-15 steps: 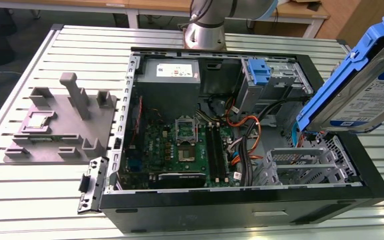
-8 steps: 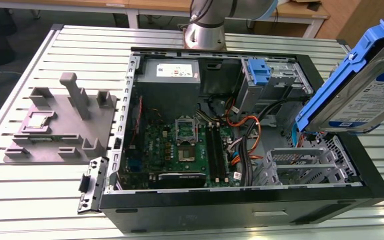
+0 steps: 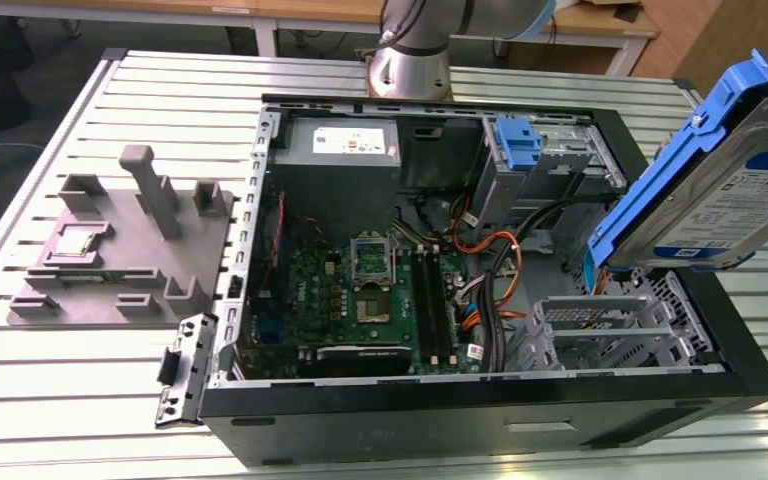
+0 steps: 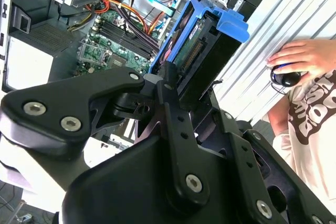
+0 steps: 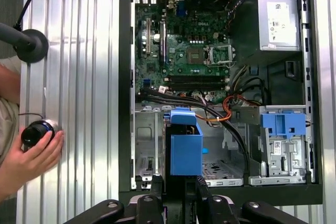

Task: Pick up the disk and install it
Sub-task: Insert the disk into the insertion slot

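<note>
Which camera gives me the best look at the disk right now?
The exterior view: the disk is held up at that view's right, its labelled face and blue bracket plain to see. The second wrist view shows it edge-on between the fingers. The first wrist view shows mostly its blue bracket end.

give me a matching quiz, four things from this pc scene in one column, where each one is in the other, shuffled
1 disk
2 power supply
3 grey fixture
4 hand

a resting on a black puck
b inside the case, in a corner
c in the air, over the case
d on the table, beside the case

Pairs: 1-c, 2-b, 3-d, 4-a
</note>
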`<control>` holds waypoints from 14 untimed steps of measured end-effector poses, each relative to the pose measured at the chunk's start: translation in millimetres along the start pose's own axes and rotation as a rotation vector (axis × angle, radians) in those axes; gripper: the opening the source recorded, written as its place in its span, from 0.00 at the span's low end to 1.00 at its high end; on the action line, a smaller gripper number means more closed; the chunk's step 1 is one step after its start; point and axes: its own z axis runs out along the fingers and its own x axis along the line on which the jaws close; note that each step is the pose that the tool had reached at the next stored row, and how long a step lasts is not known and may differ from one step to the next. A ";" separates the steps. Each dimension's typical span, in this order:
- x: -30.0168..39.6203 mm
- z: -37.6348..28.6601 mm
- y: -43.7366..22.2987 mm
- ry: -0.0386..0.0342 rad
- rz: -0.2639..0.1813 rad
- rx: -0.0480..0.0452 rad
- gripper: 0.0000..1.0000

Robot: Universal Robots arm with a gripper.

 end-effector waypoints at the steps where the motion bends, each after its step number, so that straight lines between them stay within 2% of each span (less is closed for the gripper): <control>1: 0.0 0.1 0.0 -0.0001 0.000 0.0000 0.35; 6: 0.0 1.4 -0.1 -0.0004 0.000 0.0000 0.35; 14: 1.0 12.4 -0.8 -0.0006 0.000 0.0000 0.35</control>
